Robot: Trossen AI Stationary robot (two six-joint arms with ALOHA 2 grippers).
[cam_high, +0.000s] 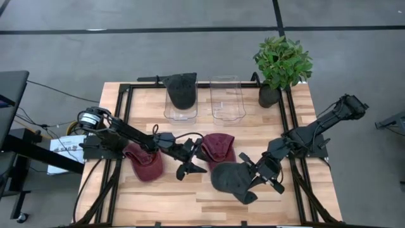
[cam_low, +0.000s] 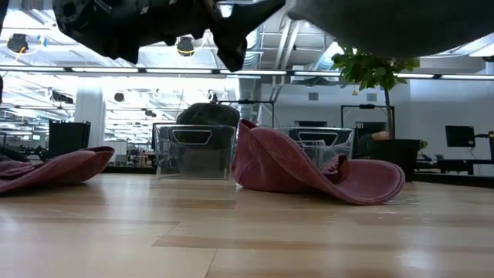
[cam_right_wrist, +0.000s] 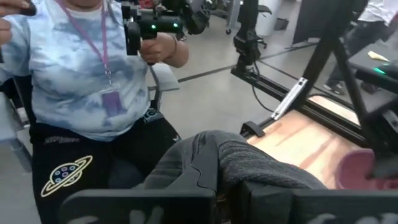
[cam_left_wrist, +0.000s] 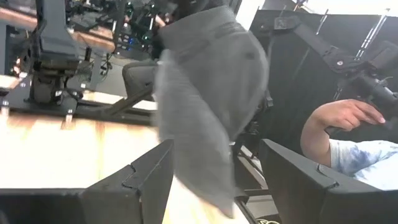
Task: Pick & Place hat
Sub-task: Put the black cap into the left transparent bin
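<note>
Right tool (cam_high: 271, 172), lower right of frame, clamps grey hat (cam_high: 229, 179) by edge, may slip; left tool (cam_high: 190, 163) open.

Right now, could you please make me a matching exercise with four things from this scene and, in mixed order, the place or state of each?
Things:
1. dark grey hat
2. left gripper
3. potted plant
4. black hat

Places or states:
A. inside the left clear bin
B. open, between the two maroon hats
C. held by the right gripper
D. at the table's far right corner

Pairs: 1-C, 2-B, 3-D, 4-A
</note>
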